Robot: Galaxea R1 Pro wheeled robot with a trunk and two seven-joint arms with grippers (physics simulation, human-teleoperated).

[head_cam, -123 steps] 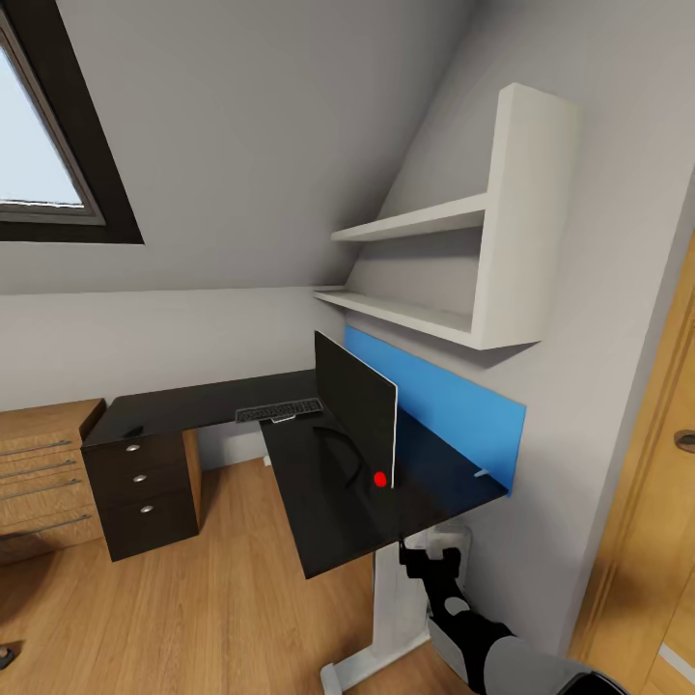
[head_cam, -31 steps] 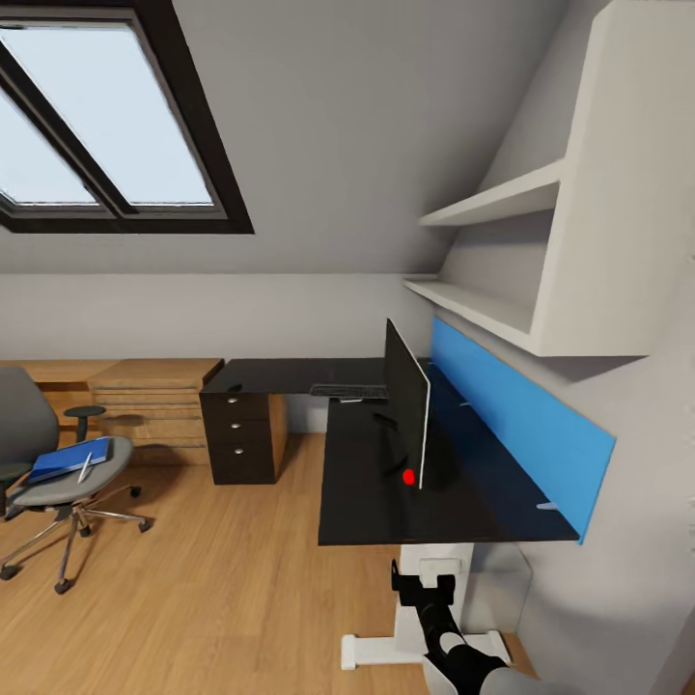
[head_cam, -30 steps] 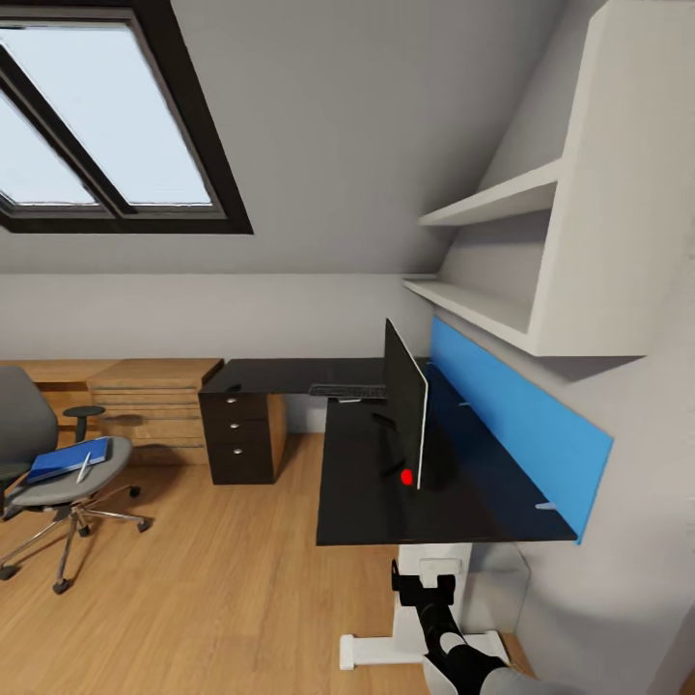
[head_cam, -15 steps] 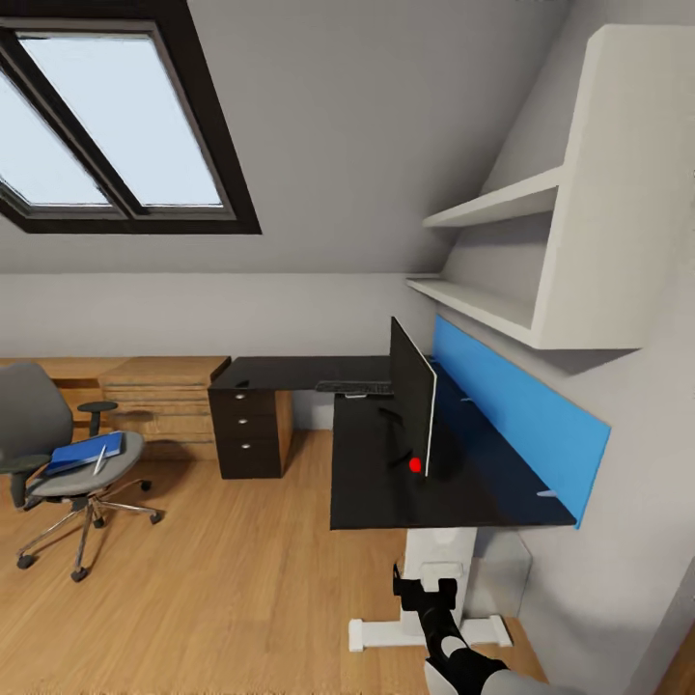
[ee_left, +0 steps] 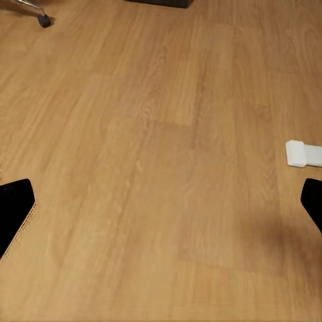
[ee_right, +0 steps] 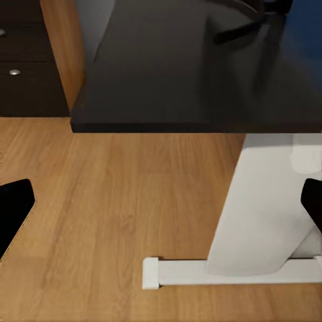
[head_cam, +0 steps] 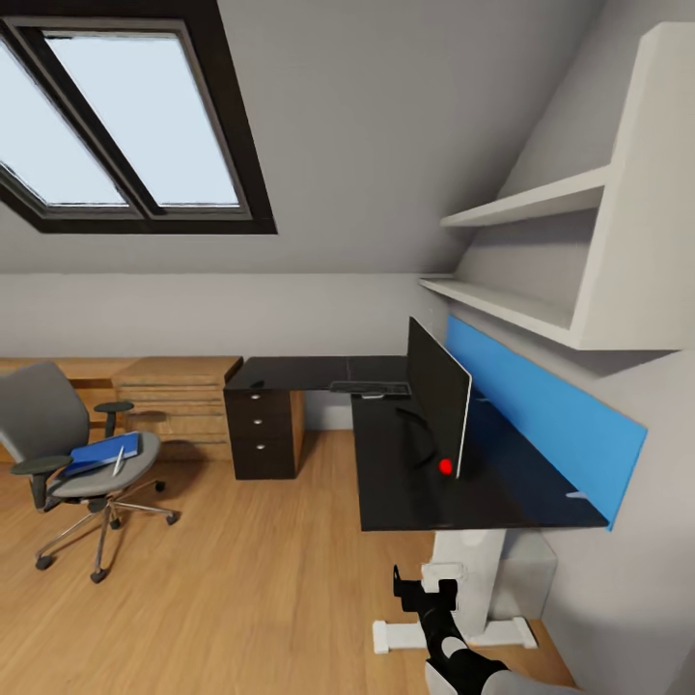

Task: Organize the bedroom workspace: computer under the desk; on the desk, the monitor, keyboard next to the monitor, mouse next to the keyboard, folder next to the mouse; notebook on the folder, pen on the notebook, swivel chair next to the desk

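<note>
1. Attic bedroom, plank floor (head_cam: 241,579) everywhere; the black L-shaped surface (head_cam: 454,492) sits just ahead of the right hand (head_cam: 425,591), up on a white leg (ee_right: 261,215).
2. Swivel chair (head_cam: 58,434) is way off to that hand's left, well apart from the surface.
3. Monitor (head_cam: 439,394) stands upright on the surface, ahead of the right hand, keyboard (head_cam: 370,388) further back past it.
4. Blue folder (head_cam: 101,452) lies on the chair seat with the pen (head_cam: 118,461) on top of it.
5. Right hand hangs low with fingers apart, holding nothing.
6. Left hand (ee_left: 161,201) points at bare floor, fingers apart, empty too.
</note>
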